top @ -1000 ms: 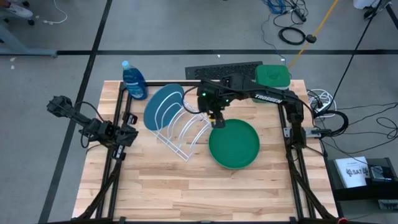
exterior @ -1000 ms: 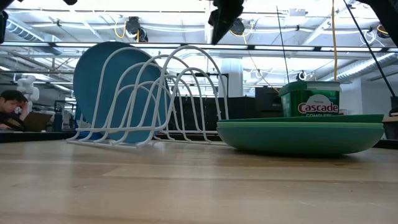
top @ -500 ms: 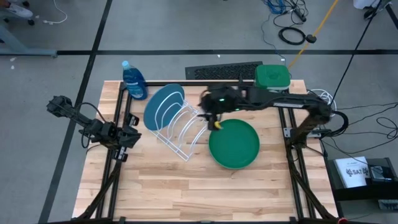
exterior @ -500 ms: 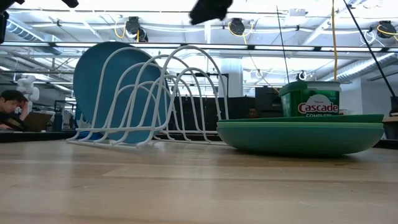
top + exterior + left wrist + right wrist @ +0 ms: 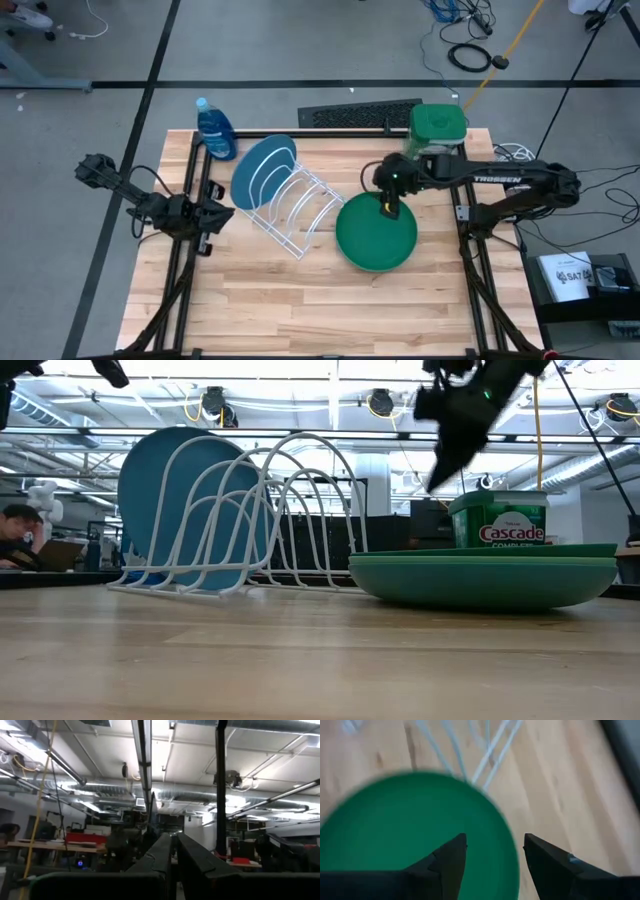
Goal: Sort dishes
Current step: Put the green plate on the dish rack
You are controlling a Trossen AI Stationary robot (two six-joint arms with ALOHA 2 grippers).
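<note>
A blue plate (image 5: 258, 165) (image 5: 160, 500) stands on edge in the far-left slot of the white wire rack (image 5: 300, 215). Right of the rack, a dark green plate (image 5: 376, 235) (image 5: 415, 835) lies flat on top of a lighter green one (image 5: 483, 582) on the table. My right gripper (image 5: 388, 207) (image 5: 495, 845) hangs open above the green plate's far rim, pointing down at a slant and touching nothing. My left gripper (image 5: 207, 215) (image 5: 172, 845) waits shut at the table's left edge, pointing up into the room.
A blue bottle (image 5: 214, 128) stands at the far left corner. A green-lidded tub (image 5: 438, 125) (image 5: 497, 520) sits at the far right, beside a dark keyboard (image 5: 355, 115). The near half of the wooden table (image 5: 320, 300) is bare.
My right gripper has swung from above the rack toward the table's right edge and down, and now hangs over the green plate's far rim. It has rolled somewhat and stayed open. The plates and rack have not moved.
</note>
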